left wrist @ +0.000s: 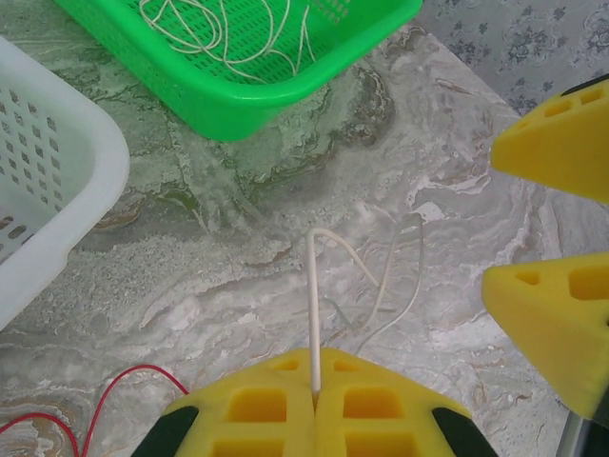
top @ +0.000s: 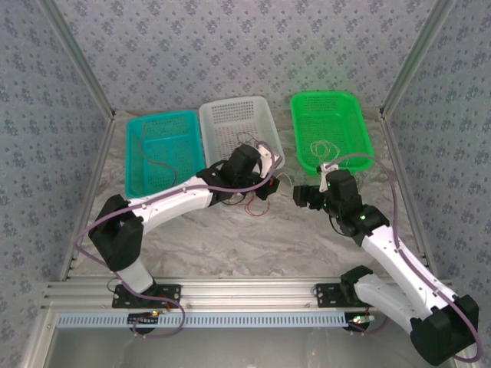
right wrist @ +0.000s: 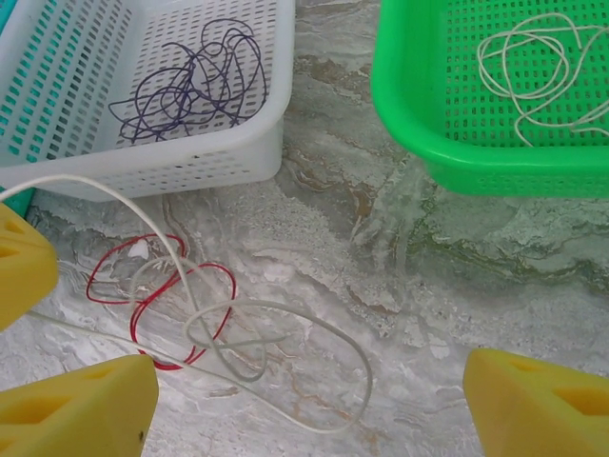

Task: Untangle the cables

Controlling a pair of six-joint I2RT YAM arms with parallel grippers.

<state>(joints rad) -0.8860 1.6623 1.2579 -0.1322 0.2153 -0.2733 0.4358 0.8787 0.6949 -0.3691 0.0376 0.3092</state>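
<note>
1. Yellow-padded, your left gripper (left wrist: pixel 314 373) is pressed together on a white cable (left wrist: pixel 311 286), pinching one strand of it well above the marbled worktop (left wrist: pixel 238 276).
2. Your right gripper (right wrist: pixel 311 386) stands spread wide and holds nothing. In its wrist view, the white cable's loose loops lie on the worktop between its two fingers.
3. The two grippers sit close together near the middle of the worktop, in front of the baskets.
4. The white cable crosses a red cable (right wrist: pixel 157 305). Their loops overlap on the worktop just in front of the white basket (right wrist: pixel 143 171).
5. A dark purple cable (right wrist: pixel 190 86) lies curled inside the white basket.
6. A pale cable (right wrist: pixel 533 67) lies in loose curls inside the green basket (right wrist: pixel 495 171), well apart from the red one.
7. A teal basket (top: pixel 161 149) stands against the white basket's left side.
</note>
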